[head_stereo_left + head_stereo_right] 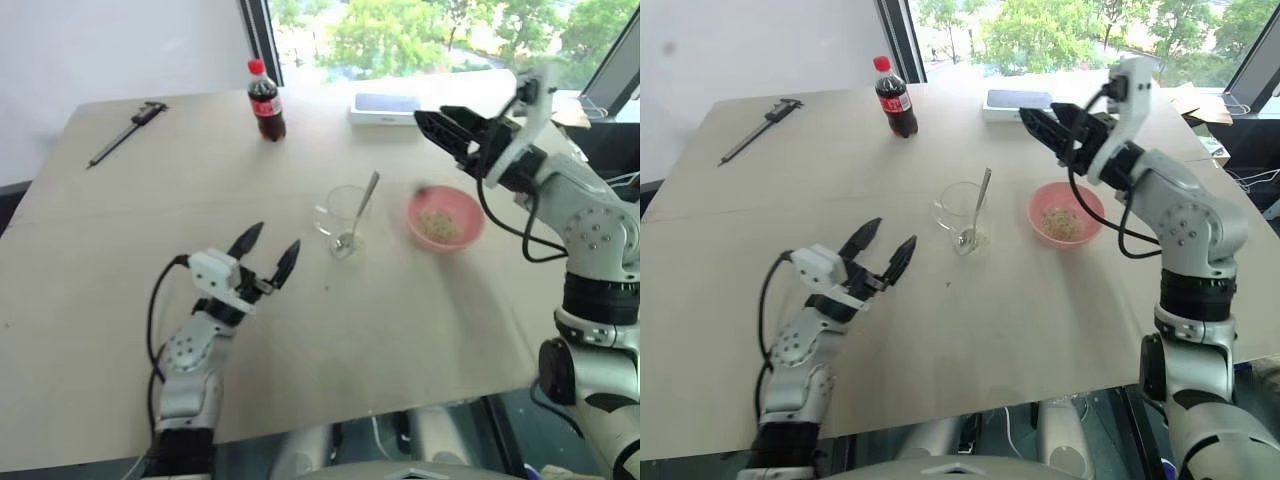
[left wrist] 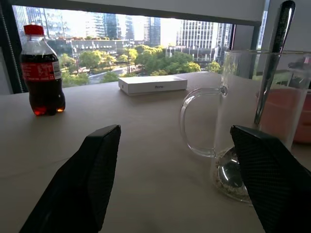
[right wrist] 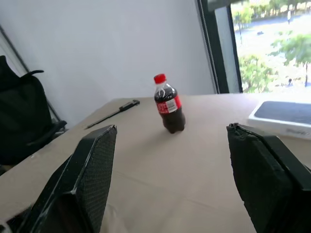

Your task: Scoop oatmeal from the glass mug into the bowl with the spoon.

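Note:
The glass mug (image 1: 341,214) stands near the middle of the table, its handle toward my left side. The silver spoon (image 1: 359,209) leans inside it, head down on the mug's bottom. Right of the mug sits the pink bowl (image 1: 446,219) with a small heap of oatmeal (image 1: 437,225) in it. My left gripper (image 1: 268,251) is open and empty, on the near left of the mug and apart from it. My right gripper (image 1: 437,128) is open and empty too, raised above the table behind the bowl. In the left wrist view the mug (image 2: 243,121) is close ahead.
A cola bottle (image 1: 265,101) stands at the back of the table, a white flat box (image 1: 385,107) to its right. A dark caliper (image 1: 126,131) lies at the far left corner. The table's near edge runs just below my left arm.

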You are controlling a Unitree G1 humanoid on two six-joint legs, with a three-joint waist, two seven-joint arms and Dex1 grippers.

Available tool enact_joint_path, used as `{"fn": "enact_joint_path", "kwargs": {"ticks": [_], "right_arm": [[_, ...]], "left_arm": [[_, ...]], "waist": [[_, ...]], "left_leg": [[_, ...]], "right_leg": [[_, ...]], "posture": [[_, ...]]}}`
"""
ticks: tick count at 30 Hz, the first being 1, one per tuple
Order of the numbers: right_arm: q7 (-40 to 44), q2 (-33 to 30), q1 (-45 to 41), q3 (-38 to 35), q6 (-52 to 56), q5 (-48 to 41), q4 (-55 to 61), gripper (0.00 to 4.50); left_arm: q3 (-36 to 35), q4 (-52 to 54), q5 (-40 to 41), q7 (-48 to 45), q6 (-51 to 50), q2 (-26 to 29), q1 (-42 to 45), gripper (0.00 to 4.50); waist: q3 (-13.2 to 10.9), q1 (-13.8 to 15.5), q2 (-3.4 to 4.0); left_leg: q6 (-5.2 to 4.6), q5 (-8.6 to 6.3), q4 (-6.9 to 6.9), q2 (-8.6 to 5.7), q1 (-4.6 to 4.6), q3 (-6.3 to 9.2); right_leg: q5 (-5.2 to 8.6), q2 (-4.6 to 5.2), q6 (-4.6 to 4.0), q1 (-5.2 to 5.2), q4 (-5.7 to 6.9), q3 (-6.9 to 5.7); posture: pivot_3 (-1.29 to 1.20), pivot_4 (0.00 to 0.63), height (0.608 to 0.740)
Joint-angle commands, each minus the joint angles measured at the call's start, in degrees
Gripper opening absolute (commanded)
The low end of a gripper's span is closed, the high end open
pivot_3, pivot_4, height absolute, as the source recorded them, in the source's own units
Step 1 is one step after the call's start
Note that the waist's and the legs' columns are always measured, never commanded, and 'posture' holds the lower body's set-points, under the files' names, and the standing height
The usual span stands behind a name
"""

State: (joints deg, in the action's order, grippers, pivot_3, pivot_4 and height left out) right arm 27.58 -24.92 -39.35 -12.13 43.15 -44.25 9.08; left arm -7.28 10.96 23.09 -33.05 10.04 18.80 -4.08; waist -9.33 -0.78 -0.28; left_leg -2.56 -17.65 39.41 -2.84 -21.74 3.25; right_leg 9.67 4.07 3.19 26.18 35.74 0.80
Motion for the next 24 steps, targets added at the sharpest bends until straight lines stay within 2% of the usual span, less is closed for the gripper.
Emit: {"fn": "enact_joint_path", "kwargs": {"ticks": [1, 5, 9, 13, 14, 15, 18, 20, 24], "right_arm": [[7.33, -3.18, 8.13, -2.03, -8.71, 3.3, 3.21, 3.64], [15.73, -5.44, 19.69, -5.08, -15.89, 3.37, 4.72, 3.64], [29.75, -11.46, 34.77, -5.26, -20.42, 3.88, 6.97, 3.64], [34.33, -13.58, 45.5, -4.55, -24.55, 7.58, 4.13, 3.64], [34.02, -13.03, 46.44, -4.59, -25.37, 8.13, 2.56, 3.64], [33.89, -12.62, 46.81, -4.63, -26.45, 8.88, 0.84, 3.64], [34.92, -12.15, 47.63, -4.14, -30.59, 11.67, -2.97, 4.42], [35.22, -11.57, 48.1, -3.73, -33.58, 13.4, -4.59, 4.42], [33.33, -10.01, 48.13, -2.74, -39.83, 18.13, -7.45, 4.42]], "left_arm": [[-2.72, 9.82, 2.87, 0.48, -4.77, 2.86, -5.88, 3.77], [-5.23, 15.15, 3.43, 1.23, -7.85, 4.84, -12.63, 3.77], [-7.38, 18.4, 2.62, 1.69, -10.36, 6.0, -19.06, 3.77], [-7.04, 19.31, 1.29, 1.08, -11.3, 6.39, -24.33, 3.77], [-6.96, 19.21, 1.48, 0.29, -10.71, 6.26, -25.51, 3.77], [-7.02, 19.11, 2.0, -0.27, -10.32, 5.98, -26.44, 4.04], [-7.3, 18.36, 1.26, -0.69, -9.25, 5.44, -27.9, 4.5], [-7.36, 17.53, -0.11, -0.39, -8.85, 5.19, -28.7, 4.5], [-5.78, 15.88, -8.15, 3.01, -8.03, 4.88, -30.21, 4.5]], "waist": [[0.0, 0.01, 0.0], [-0.01, 0.08, 0.01], [-0.02, 0.3, 0.01], [-0.06, 0.25, -0.06], [-0.07, 0.08, -0.07], [-0.11, -0.1, -0.12], [-0.21, -0.08, -0.28], [-0.24, 0.0, -0.32], [-0.24, 0.08, -0.33]], "left_leg": [[0.0, 0.0, 0.0, 0.0, 0.0, 0.01], [-0.05, -0.03, 0.0, 0.0, 0.07, -0.05], [-0.09, -0.06, -0.02, 0.04, 0.35, 0.02], [-0.23, -0.15, -0.06, 0.08, 0.92, -0.09], [-0.27, -0.18, -0.07, 0.12, 1.1, -0.1], [-0.29, -0.19, -0.07, 0.17, 1.2, -0.14], [-0.29, -0.19, -0.05, 0.21, 1.47, -0.39], [-0.28, -0.2, -0.06, 0.26, 1.67, -0.39], [-0.28, -0.2, -0.11, 0.3, 1.69, -0.39]], "right_leg": [[0.0, 0.0, 0.0, -0.02, -0.01, -0.01], [0.0, -0.01, 0.0, -0.07, -0.03, 0.03], [0.03, -0.03, 0.01, -0.49, -0.19, -0.06], [0.2, -0.04, -0.08, -1.03, -0.26, -0.02], [0.38, -0.06, 0.09, -1.21, -0.31, -0.03], [0.42, -0.09, 0.13, -1.32, -0.37, -0.02], [0.42, -0.09, 0.16, -1.49, -0.35, 0.17], [0.43, -0.11, 0.15, -1.68, -0.34, 0.16], [0.44, -0.17, 0.16, -1.67, -0.35, 0.14]], "posture": [[0.0, 0.15, 0.74], [0.0, 0.15, 0.74], [0.0, 0.15, 0.74], [0.0, 0.15, 0.74], [0.0, 0.15, 0.74], [0.0, 0.15, 0.74], [0.0, 0.15, 0.74], [0.0, 0.15, 0.74], [0.0, 0.15, 0.74]]}}
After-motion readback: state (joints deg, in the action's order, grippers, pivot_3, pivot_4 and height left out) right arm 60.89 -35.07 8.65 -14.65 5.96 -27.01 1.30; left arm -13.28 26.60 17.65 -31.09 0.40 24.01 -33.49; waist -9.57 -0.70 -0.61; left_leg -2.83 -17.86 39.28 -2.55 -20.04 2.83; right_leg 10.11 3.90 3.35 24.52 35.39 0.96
